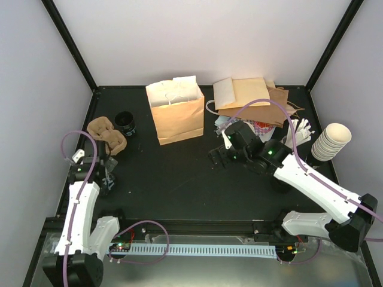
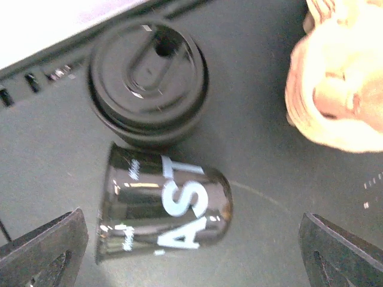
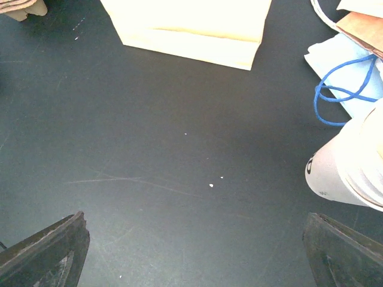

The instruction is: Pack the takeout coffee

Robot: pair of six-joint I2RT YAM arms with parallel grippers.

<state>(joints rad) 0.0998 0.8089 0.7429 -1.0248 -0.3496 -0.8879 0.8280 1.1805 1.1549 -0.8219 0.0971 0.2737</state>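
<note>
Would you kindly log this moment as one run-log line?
left gripper open, empty, aimed at glossy black cup lying beside round black plastic lid | right gripper open, empty | brown paper bag upright

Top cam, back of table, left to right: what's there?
pulp tray → black cup → standing bag → flat bags → cup stack
</note>
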